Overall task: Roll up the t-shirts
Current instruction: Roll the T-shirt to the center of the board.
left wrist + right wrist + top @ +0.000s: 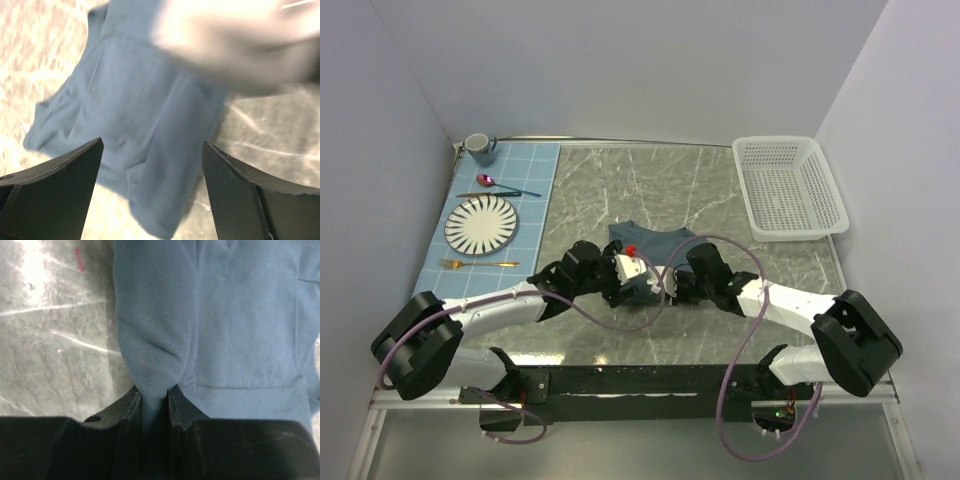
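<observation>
The dark slate-blue t-shirt (650, 243) lies bunched on the marble table between my two arms, partly hidden by them. In the left wrist view the t-shirt (145, 115) spreads below my left gripper (152, 150), which is open and empty above its near edge. In the right wrist view my right gripper (154, 392) is shut on a thick fold of the t-shirt (155, 330), which bulges up from between the fingers. In the top view my left gripper (625, 268) and right gripper (672, 280) are close together over the shirt.
A light blue checked placemat (495, 215) at the left holds a striped plate (481, 224), a mug (479, 148), a spoon (498, 183) and a fork (478, 264). A white basket (790, 185) stands at the back right.
</observation>
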{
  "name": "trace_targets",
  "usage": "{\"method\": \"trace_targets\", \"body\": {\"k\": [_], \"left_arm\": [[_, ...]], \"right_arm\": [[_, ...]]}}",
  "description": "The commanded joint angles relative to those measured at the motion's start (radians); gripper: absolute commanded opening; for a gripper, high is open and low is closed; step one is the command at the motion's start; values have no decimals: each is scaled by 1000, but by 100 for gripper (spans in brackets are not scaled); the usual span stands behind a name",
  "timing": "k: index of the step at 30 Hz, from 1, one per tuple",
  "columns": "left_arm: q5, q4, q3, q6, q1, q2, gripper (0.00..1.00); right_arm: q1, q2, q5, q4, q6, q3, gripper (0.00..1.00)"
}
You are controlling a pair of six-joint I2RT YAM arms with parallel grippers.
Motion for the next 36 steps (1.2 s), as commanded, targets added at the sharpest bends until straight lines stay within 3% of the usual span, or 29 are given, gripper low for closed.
{"method": "trace_targets", "body": {"k": [1,7,16,19,22,23,26,31,36], "left_arm": [[28,58,-7,27,-51,-56,85],[59,39,-76,99,-84,-84,84],[-57,183,-85,254,-136,97,84],[-117,186,-44,281,-147,179,74],[-163,127,7,284,-147,224,48],[-170,98,30,281,-145,226,33],[-135,-25,62,246,-118,180,14],[153,-310,122,183,-30,65,8],[370,-612,292,126,49,179,6]], "right_arm": [[-29,39,-35,-62,59,65,6],[-48,57,-43,-69,85,86,6],[-63,75,-54,-82,104,111,6],[-65,74,-54,-82,110,111,6],[-72,71,-61,-98,119,115,6],[-80,69,-78,-107,122,118,6],[-101,57,-139,-162,133,128,6],[-155,95,-291,-334,151,199,7],[-224,248,-466,-611,81,333,7]]}}
